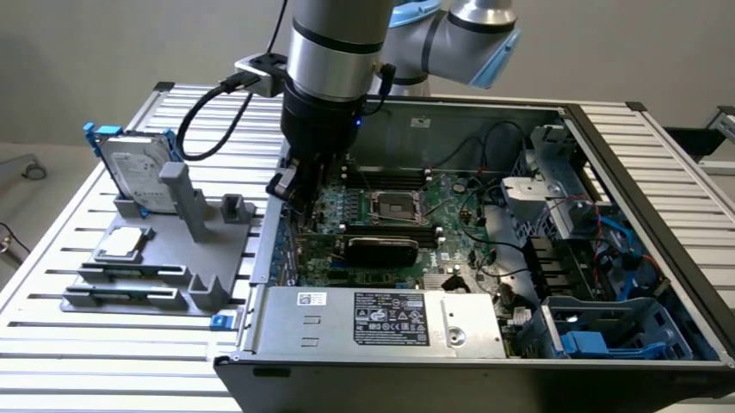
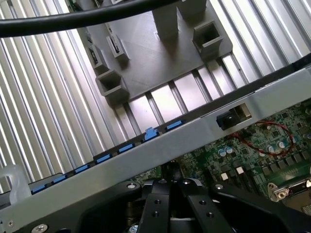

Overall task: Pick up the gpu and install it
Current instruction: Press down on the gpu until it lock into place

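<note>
One gpu (image 1: 381,249) to deal with, and it's down inside the case (image 1: 639,163), black cooler showing, sitting on the motherboard (image 1: 466,225) between the CPU socket (image 1: 392,205) and the power supply (image 1: 379,320). Looks seated to me, can't swear to it. Claw (image 1: 289,191) is pressed together with nothing visibly in it, hanging by the case wall on the exterior view's left, apart from the card. I'd guess the card's light, stiff and fragile, so pinch the board edges or cooler, not the chips.
</note>
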Motion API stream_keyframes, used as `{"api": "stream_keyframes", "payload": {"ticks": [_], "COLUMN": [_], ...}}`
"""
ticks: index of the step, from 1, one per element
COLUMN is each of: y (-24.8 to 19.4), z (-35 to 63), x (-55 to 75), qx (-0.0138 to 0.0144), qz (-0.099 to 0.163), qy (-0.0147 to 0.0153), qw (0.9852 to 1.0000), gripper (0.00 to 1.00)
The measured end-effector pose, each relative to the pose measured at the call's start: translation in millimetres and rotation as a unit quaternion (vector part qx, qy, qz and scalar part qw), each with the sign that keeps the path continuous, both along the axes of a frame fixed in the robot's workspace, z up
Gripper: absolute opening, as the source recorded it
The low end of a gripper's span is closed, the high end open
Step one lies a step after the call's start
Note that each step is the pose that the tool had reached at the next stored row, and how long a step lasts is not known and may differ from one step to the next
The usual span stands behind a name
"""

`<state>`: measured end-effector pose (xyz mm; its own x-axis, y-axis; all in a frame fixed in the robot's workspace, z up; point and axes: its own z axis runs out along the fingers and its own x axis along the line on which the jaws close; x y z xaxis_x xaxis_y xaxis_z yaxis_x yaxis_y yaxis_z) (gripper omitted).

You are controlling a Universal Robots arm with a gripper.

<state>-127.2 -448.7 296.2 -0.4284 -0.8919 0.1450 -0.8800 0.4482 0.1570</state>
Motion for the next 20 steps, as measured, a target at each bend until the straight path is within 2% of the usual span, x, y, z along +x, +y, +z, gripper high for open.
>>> {"api": "stream_keyframes", "payload": {"ticks": [6, 10, 20], "y": [0.1, 0.0, 0.0], "z": [0.5, 3.0, 7.8], "x": [0.5, 5.3, 32.9], "qx": [0.0, -0.0004, -0.0004], "qz": [-0.007, -0.007, -0.007], "qy": [-0.0002, 0.0, 0.0], "qw": [1.0, 1.0, 1.0], "gripper": [0.11, 0.11, 0.11]}}
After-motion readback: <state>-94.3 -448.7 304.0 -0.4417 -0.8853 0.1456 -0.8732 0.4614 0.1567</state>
